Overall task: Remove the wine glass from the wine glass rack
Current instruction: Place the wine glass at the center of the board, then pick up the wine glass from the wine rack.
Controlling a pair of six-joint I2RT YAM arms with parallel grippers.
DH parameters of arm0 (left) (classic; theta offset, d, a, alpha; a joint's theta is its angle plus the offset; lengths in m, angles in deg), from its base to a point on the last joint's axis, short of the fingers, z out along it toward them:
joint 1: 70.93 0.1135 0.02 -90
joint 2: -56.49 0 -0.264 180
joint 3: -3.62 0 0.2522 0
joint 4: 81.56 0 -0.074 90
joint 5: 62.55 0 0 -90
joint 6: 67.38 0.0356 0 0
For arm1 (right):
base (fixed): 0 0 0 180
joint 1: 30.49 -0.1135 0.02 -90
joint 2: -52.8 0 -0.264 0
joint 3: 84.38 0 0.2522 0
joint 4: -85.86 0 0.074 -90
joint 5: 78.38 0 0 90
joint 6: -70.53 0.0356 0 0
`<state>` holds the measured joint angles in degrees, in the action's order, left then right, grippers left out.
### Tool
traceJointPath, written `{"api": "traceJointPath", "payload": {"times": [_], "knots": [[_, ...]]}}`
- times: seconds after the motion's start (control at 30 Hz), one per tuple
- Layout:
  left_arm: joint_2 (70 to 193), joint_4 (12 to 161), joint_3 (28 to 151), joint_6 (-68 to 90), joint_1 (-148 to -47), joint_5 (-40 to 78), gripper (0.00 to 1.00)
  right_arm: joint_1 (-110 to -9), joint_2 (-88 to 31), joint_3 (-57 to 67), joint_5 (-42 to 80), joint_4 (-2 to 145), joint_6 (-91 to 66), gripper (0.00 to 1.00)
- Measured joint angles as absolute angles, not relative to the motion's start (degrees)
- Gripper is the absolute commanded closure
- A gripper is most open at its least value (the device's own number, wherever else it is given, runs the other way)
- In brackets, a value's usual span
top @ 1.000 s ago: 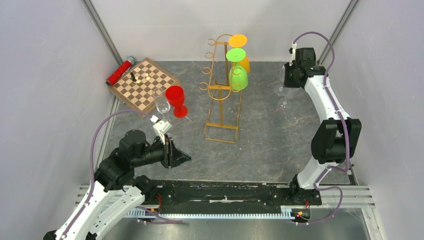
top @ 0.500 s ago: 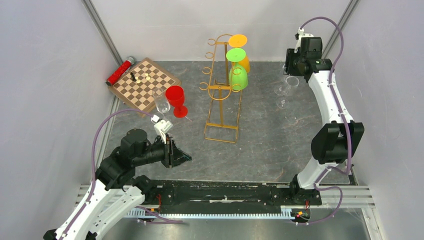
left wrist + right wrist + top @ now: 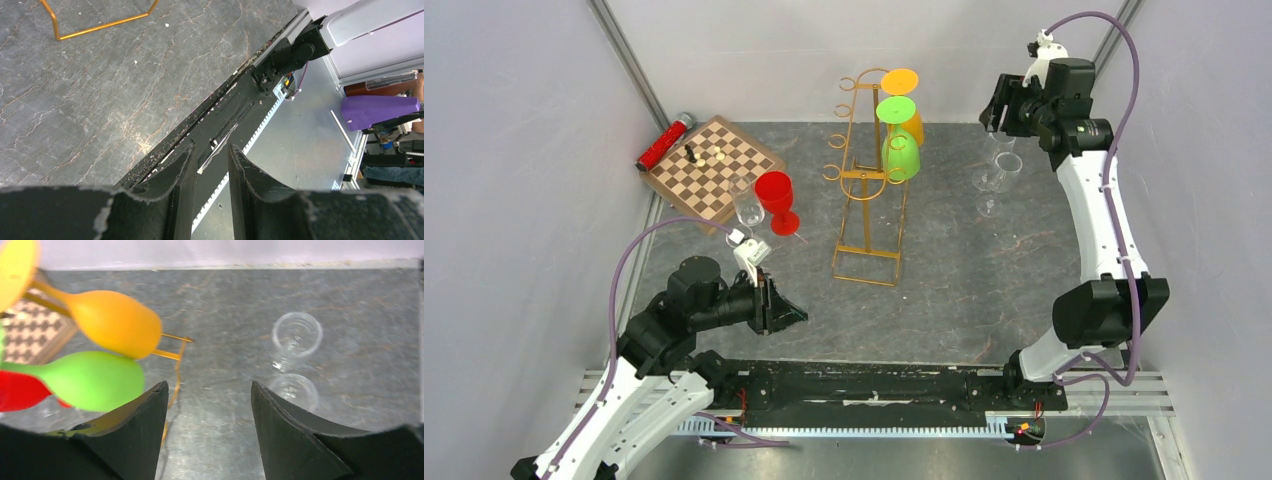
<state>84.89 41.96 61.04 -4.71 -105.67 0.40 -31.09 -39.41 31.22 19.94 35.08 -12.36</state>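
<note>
The gold wire wine glass rack stands mid-table. An orange glass and a green glass hang upside down on its right side. In the right wrist view the orange glass and the green glass are at the left. Two clear wine glasses stand on the table to the right, also in the right wrist view. My right gripper is raised above them, open and empty. My left gripper hovers near the front edge, jaws slightly apart and empty.
A red glass and a third clear glass stand beside a chessboard at the back left. A red can lies behind it. Grey walls close in on both sides.
My right gripper has lifted up and back to the right, away from the clear glasses, which stay standing on the table. The left arm has not moved.
</note>
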Motion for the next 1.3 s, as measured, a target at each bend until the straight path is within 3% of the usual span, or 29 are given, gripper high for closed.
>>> {"api": "traceJointPath", "payload": {"times": [0.47,1.3], "knots": [[85.1,42.0,61.0,-4.7,-105.7,1.4,0.64,-35.8,-34.4,26.8,40.1,49.0,3.1,0.31],[85.1,41.9,61.0,-4.7,-105.7,3.4,0.64,-39.1,-37.2,14.6,45.8,70.0,32.1,0.46]]}}
